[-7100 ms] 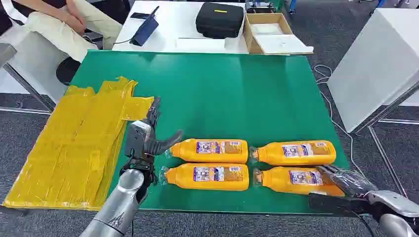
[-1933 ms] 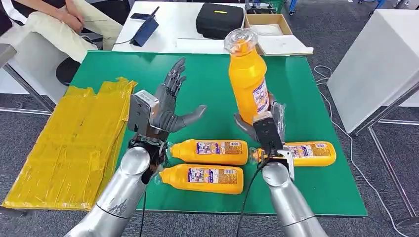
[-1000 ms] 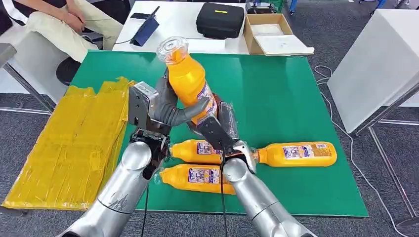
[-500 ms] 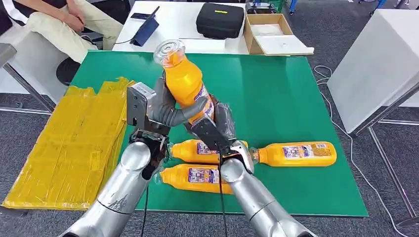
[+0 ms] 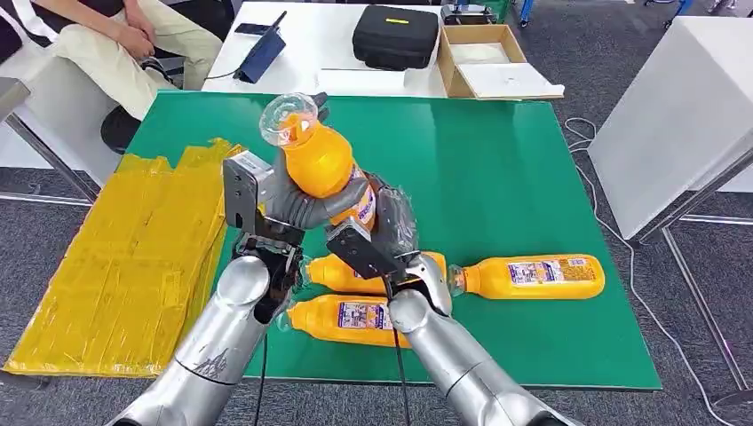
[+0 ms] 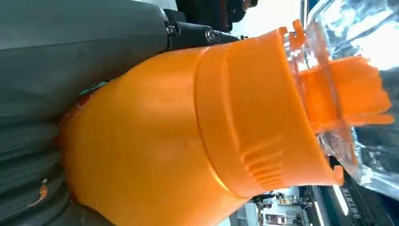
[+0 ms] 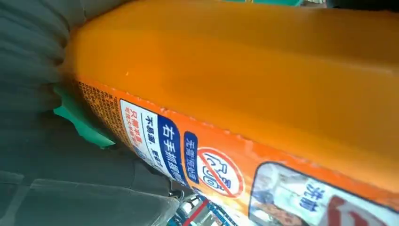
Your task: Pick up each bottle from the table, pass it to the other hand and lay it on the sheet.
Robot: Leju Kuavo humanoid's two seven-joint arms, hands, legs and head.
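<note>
the raised bottle (image 5: 324, 169) is above the green table (image 5: 497, 169), cap tilted toward the yellow sheet (image 5: 133, 257), with both hands on it. the left hand (image 5: 284, 200) wraps its upper body and the right hand (image 5: 382, 226) clasps its lower part.

the risk is in the handover: if the right hand lets go before the left grip is firm, the smooth, tilted bottle could slip and fall onto the three bottles (image 5: 533, 277) lying below, or roll off the table.

the head view shows both arms and the whole layout. the left wrist view shows the clear cap (image 6: 348, 89) and orange shoulder close up, and the right wrist view shows the printed label (image 7: 197, 160) against the palm.
</note>
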